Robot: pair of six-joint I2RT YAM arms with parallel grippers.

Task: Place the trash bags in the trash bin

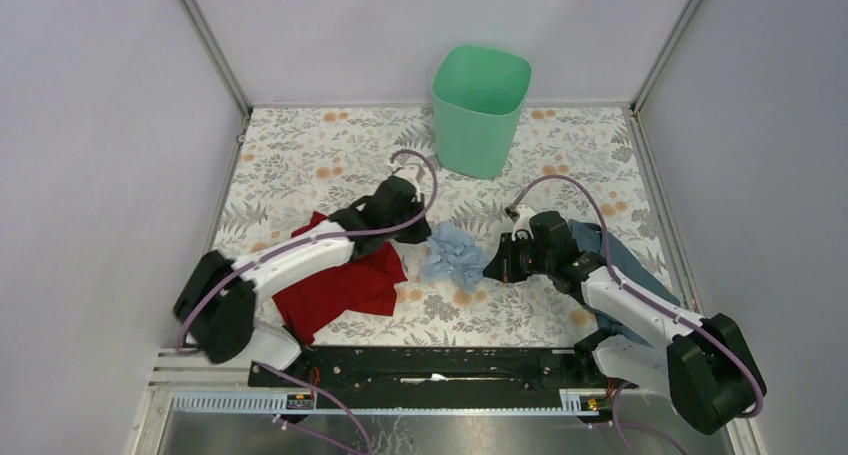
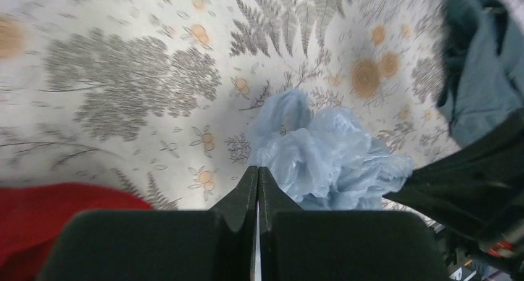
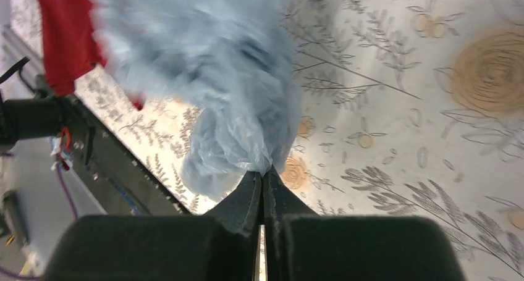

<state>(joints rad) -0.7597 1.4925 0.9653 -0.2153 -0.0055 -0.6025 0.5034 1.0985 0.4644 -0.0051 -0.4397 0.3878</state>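
Partly hidden under left arm [image 1: 300,250]: red cloth [image 1: 345,285]; blurred, cropped at right wrist view's top edge: trash bag [image 3: 210,58].

mint-green trash bin [image 1: 478,127], pale-blue trash bags [image 1: 452,256]

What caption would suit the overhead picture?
Left gripper and right gripper, both shut, flank a crumpled blue trash bag; the green trash bin stands beyond.

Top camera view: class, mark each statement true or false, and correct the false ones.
1. The mint-green plastic trash bin stands upright at the table's far edge. True.
2. The crumpled pale-blue plastic trash bag is inside the bin. False: it lies on the table between the left gripper and right gripper.
3. A red cloth lies left of the bag. True.
4. The right gripper is wide open. False: it is shut on the bag.
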